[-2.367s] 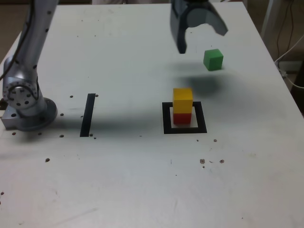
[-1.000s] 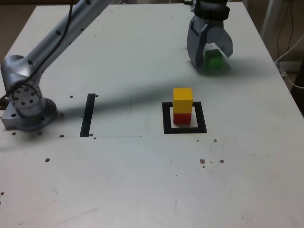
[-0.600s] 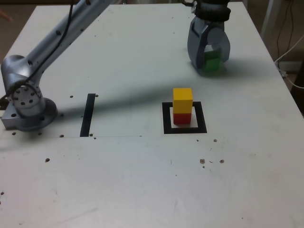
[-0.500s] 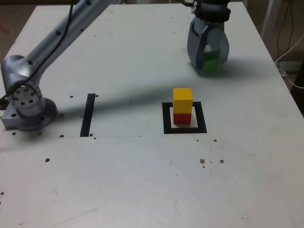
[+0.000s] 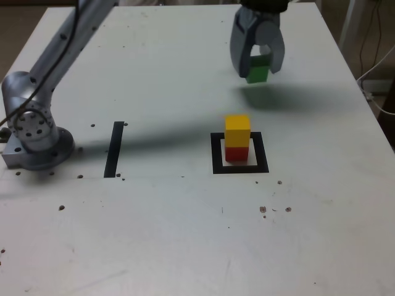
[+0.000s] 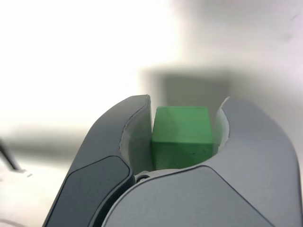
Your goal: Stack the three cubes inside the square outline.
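Two cubes, the yellow cube [image 5: 237, 131] atop the red cube [image 5: 236, 153], already stand inside the square outline [image 5: 261, 152]; beyond, to the exterior view's right, the claw [image 5: 260, 66] grips the green cube [image 5: 258, 74] above the surface [image 5: 154, 234], leaving only its placement.

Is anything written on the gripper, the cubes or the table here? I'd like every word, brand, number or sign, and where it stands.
No readable text anywhere.
Gripper: bare grey, no letters or logo in view.
Green cube, yellow cube, red cube: plain colour on the visible faces.
Table: only specks, black tape and faint lines.
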{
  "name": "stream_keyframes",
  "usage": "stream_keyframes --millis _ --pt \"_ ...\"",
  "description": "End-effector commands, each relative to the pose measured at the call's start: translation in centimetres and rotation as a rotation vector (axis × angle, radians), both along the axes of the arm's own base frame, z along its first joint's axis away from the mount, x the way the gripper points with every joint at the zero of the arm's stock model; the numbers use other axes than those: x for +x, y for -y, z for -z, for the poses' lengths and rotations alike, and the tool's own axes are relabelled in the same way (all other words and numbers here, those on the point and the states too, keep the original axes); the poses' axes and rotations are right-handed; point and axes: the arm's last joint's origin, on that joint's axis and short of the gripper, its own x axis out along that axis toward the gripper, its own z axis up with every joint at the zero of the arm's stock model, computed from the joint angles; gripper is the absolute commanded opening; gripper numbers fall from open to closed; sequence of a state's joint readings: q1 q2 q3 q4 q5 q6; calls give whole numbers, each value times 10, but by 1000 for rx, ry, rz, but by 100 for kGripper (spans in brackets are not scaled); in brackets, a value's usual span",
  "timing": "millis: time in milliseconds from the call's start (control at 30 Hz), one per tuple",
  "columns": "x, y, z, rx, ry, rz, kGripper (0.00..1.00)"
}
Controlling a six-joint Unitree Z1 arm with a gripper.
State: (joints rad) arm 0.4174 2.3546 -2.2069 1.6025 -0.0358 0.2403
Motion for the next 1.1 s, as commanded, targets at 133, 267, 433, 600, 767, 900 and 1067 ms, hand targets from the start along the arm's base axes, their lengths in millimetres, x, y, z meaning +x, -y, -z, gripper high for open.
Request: stream_keyframes --millis 133,267,433,600,767,900,1067 --pt "-37 45 -47 -19 5 62 28" --pt "-52 71 -61 -37 12 101 28" --pt "-62 102 -71 -44 18 141 28" --pt "-64 127 -75 -44 18 173 28" --pt "-62 146 -75 -42 15 194 28" --pt "-61 157 -75 -38 14 206 28" --pt "-59 167 -73 -37 11 216 28"
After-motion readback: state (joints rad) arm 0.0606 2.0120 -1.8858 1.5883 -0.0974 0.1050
